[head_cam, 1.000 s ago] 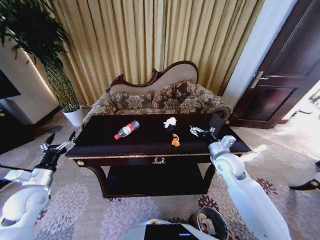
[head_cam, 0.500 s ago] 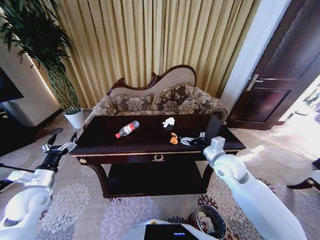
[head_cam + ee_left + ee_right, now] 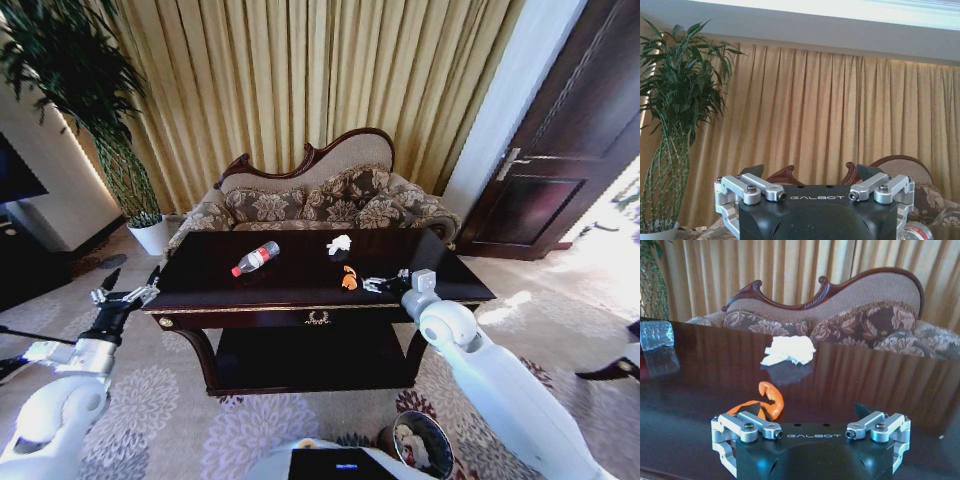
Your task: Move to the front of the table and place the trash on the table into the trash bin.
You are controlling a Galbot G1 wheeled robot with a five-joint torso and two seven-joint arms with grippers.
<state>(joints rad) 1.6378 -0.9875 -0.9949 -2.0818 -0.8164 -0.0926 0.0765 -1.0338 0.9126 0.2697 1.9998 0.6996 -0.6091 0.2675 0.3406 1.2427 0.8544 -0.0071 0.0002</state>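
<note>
The dark glossy table (image 3: pixel 270 288) stands right in front of me. On it lie a clear bottle (image 3: pixel 254 259) with a red cap, crumpled white paper (image 3: pixel 339 243) and a small orange scrap (image 3: pixel 349 279). My right gripper (image 3: pixel 381 284) is open, low over the table's front right part, just right of the scrap. In the right wrist view the orange scrap (image 3: pixel 771 401) lies right by one fingertip (image 3: pixel 753 408), with the paper (image 3: pixel 789 350) farther off. My left gripper (image 3: pixel 126 296) hangs open off the table's left end. The trash bin (image 3: pixel 421 446) stands on the floor at my lower right.
A patterned sofa (image 3: pixel 320 202) stands behind the table, against gold curtains. At the back left a tall plant grows from a white pot (image 3: pixel 151 234). A dark door (image 3: pixel 565 150) is at the right. Flowered carpet lies around the table.
My right gripper has swung left and down over the table, ending close beside the orange scrap. The camera has shifted slightly. The left arm has barely moved.
</note>
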